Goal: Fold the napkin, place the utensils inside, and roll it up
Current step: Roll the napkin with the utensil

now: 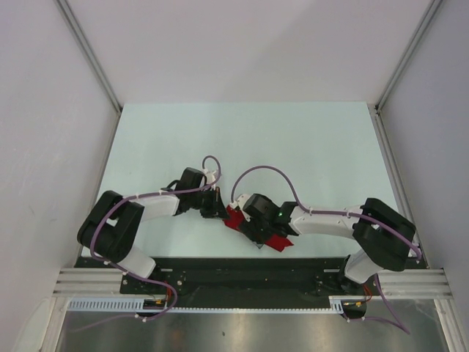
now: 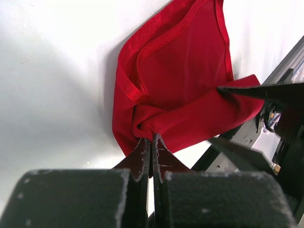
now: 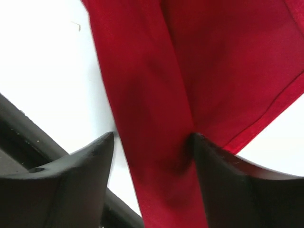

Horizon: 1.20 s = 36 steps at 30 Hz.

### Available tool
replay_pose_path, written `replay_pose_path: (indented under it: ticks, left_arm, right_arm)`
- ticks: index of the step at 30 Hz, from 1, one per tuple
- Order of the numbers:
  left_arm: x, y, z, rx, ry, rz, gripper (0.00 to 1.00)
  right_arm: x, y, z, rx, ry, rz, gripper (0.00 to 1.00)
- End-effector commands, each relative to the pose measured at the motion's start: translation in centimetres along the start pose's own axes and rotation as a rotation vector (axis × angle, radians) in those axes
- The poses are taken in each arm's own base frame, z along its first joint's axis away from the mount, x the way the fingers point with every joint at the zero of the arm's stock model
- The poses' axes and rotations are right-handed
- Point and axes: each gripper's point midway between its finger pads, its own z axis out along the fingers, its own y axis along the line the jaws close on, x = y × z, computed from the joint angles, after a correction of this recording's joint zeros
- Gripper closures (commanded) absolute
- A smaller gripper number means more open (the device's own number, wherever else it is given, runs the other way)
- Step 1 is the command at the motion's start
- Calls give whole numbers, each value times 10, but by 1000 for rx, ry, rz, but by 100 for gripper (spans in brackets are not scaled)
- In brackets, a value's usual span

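1. Napkin (image 1: 236, 218) is lying bunched on the table (image 1: 293, 139) near its front edge, between the two arms. In the top view the wrists are covering most of it, with only red patches showing either side of the right wrist.
2. Left wrist view is showing what the top view is hiding: the cloth is doubled over itself, hemmed edge uppermost, and its lower part is gathered into a thick band.
3. Right wrist view is showing a thick red band close up, running lengthwise between the fingers.
4. Left gripper (image 2: 151, 142) is pinching a fold at the napkin's near end, jaws pressed together.
5. Right gripper (image 3: 152, 142) is standing wide apart, straddling the band. One finger (image 3: 213, 161) is touching the cloth, the other is sitting clear with bare table showing in the gap, so it is gripping nothing.
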Motion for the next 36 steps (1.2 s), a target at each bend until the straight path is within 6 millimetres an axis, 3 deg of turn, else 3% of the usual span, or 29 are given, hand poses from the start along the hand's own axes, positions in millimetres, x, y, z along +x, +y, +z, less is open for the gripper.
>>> replay_pose_path:
  ticks: [1, 4, 5, 6, 9, 12, 17, 26, 36]
  left_arm:
    - [-9, -7, -1, 13, -8, 29, 100]
    - [-15, -10, -2, 22, -28, 22, 99]
    - [-19, -13, -4, 28, -39, 15, 92]
    - [-26, -17, -5, 43, -67, 24, 69]
    - [-50, -19, -18, 43, -151, 18, 42]
    - [-69, -18, -36, 26, -235, 23, 31]
    - [-74, -17, -49, 5, -283, 89, 29]
    - [-67, -30, -43, 115, -289, 140, 33]
    - [-56, -36, -13, 177, -197, 160, 37]
  right_arm:
    - [1, 3, 0, 9, 41, 15, 43]
    - [11, 9, 1, -22, 77, 40, 60]
    - [14, 11, 2, -37, 85, 44, 63]
    - [16, 21, 1, -96, 96, 46, 66]
    - [19, 33, 1, -213, 107, 82, 71]
    - [18, 39, -1, -341, 92, 141, 72]
    - [8, 30, -7, -531, 39, 278, 74]
    - [12, 11, 2, -765, 65, 479, 77]
    - [18, -7, 15, -838, 94, 610, 79]
